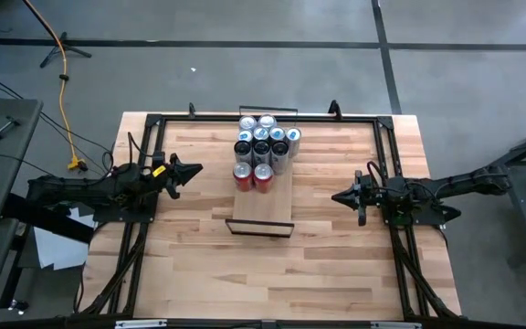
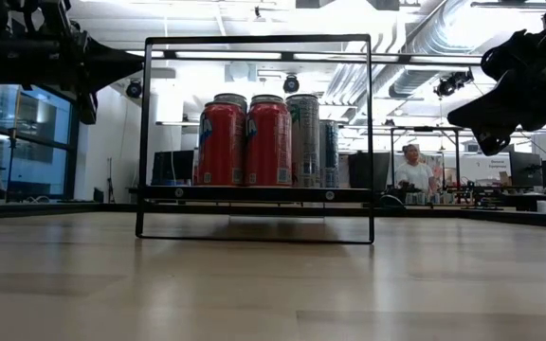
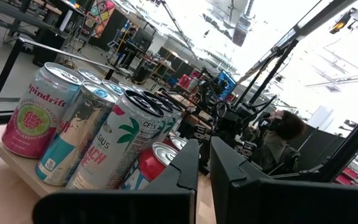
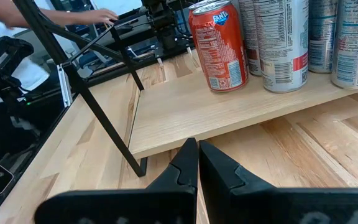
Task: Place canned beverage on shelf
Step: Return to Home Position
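Low view: person (image 2: 412, 172) in background, right of shelf (image 2: 254, 194); both claws together, empty.

Robotics lab or industrial workshop, open-plan. Low view showed exposed silver ducting (image 2: 463, 38) and strip lights on the ceiling, workbenches with equipment behind, and a person (image 2: 412, 170) at a bench. High view had a grey concrete floor (image 1: 245, 55) with a yellow cable (image 1: 63, 82) trailing. The butcher-block table (image 1: 272, 265) sat in a black metal frame.
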